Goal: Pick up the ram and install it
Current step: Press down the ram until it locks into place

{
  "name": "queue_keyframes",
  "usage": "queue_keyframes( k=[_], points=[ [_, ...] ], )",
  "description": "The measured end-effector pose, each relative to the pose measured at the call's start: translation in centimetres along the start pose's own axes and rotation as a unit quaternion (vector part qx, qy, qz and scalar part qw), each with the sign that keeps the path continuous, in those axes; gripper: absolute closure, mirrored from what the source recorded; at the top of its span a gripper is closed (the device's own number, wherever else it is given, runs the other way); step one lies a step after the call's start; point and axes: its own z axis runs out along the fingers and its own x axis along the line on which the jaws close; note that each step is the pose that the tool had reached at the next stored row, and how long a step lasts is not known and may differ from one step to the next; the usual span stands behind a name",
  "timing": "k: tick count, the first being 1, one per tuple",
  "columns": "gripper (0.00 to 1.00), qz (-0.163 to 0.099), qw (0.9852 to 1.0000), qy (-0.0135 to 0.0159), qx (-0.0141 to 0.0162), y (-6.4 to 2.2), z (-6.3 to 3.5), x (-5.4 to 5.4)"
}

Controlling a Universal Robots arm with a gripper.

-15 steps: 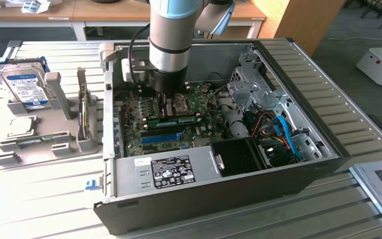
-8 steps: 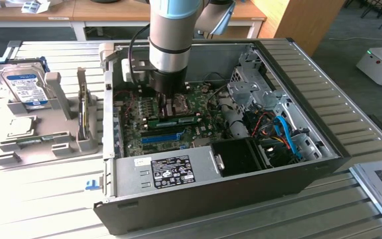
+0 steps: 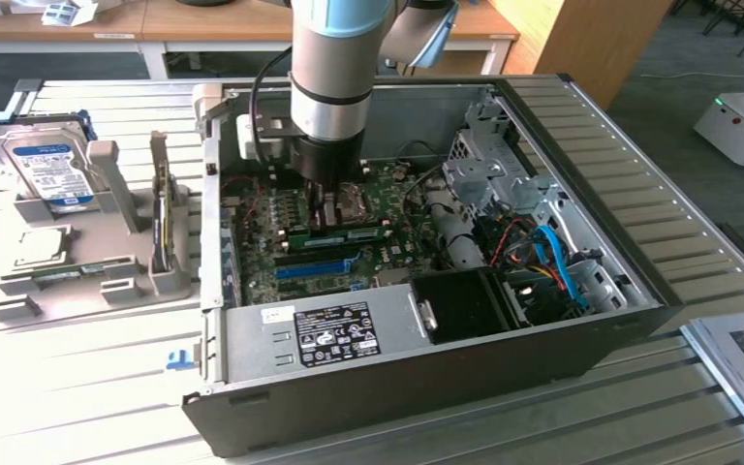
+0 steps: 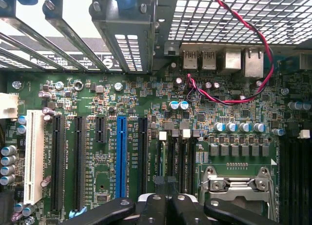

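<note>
Inside the open case point(image 3: 631, 291), the gripper point(image 3: 329, 211) sits low over the motherboard point(image 4: 146, 137), fingers pressed together, just beside a green ram point(image 3: 336, 233).

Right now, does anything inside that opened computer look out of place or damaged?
Nothing stands out as damaged. The computer case lies open on its side, and the end effector is down over the green motherboard. A ram stick sits level across the board. A red and black wire loops loosely above the ports.

The arm point(image 3: 333, 97) hides the hand's fingertips, perhaps touching the ram point(image 3: 340, 233).
</note>
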Motion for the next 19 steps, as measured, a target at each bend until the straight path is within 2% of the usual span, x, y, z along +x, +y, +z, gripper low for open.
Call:
queue_keyframes(
  k=[19],
  points=[
    [0.9, 0.0, 1.0, 0.0, 0.0, 0.0, 0.05, 0.03]
  ],
)
